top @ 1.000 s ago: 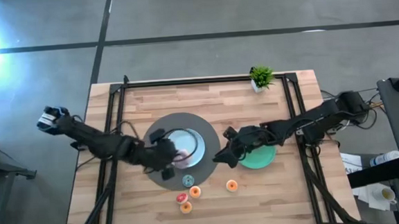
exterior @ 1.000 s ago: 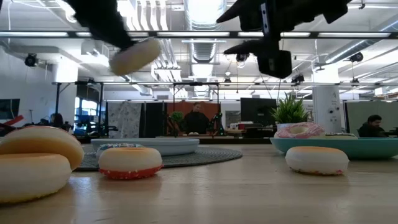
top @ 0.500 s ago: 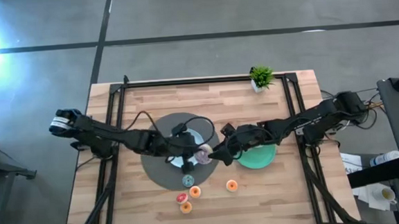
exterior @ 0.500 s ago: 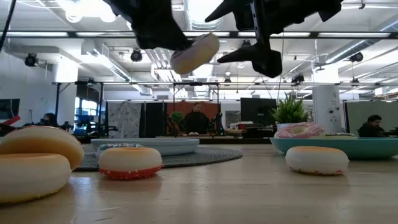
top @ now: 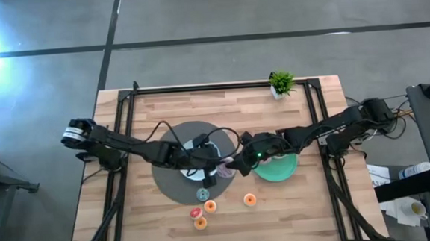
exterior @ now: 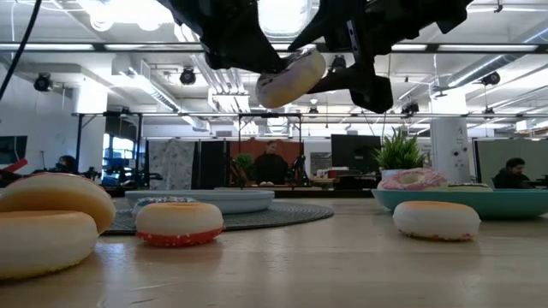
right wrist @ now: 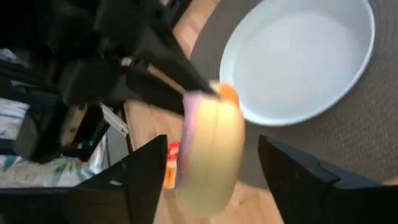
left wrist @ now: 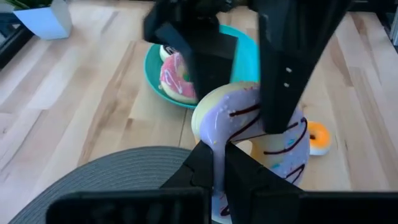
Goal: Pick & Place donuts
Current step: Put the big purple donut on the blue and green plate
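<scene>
A pale lilac-pink frosted ring donut (left wrist: 249,127) with brown drizzle and sprinkles hangs in the air over the grey mat's right edge (top: 223,168). My left gripper (top: 215,171) reaches in from the table's left and is shut on it. My right gripper (top: 238,165) comes from the right and is open, its two fingers (right wrist: 144,180) standing on either side of the donut (right wrist: 208,149). A bright pink donut (left wrist: 179,78) lies in the green plate (top: 278,169). Several mini donuts (top: 210,206) rest on the wood near the front edge. My left gripper pinches the donut's rim (left wrist: 217,158) between its two fingers, coming level from the table's left. The donut is lifted clear and tilted (exterior: 291,77). My right gripper's fingers (left wrist: 286,74) flank the donut; whether they touch it I cannot tell.
A light-blue plate (top: 194,153) sits on the round grey mat (top: 170,183), with a blue mini (top: 202,194) on the mat's near edge. A small potted plant (top: 281,84) stands at the far edge. Black frame rails run along the table's left, right and far sides.
My left gripper has carried the donut from above the blue plate toward the table's right, up to my right gripper. The donut now sits between the right gripper's open fingers. My right gripper has barely moved.
</scene>
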Robot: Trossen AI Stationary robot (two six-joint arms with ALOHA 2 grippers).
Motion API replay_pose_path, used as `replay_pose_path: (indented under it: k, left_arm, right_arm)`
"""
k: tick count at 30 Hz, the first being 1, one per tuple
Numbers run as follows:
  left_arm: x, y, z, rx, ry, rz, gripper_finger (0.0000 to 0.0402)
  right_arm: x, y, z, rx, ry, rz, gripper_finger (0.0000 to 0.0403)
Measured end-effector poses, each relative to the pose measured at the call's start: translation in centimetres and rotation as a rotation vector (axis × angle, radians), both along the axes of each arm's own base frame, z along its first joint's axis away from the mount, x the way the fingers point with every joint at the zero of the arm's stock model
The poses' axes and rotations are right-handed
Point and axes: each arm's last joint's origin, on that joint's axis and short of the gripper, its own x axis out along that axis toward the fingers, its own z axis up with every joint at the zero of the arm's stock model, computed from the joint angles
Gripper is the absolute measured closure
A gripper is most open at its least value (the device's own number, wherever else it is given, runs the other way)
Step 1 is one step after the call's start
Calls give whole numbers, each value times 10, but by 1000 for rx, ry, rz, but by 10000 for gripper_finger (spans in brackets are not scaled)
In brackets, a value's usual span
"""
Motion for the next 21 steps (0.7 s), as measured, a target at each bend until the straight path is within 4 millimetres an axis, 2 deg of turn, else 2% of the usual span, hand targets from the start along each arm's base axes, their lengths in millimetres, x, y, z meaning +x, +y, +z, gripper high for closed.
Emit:
replay_pose_path:
  k: [7,15,21]
  left_arm:
    - [-2,4,1,-10,5,27,388]
    - [-1,4,-1,-17,7,37,284]
    - [-8,6,-1,7,60,63,226]
  right_arm:
    - [-2,1,-2,13,31,23,253]
    - [-2,0,-3,7,34,21,377]
    - [-16,-3,-6,-8,172,-19,383]
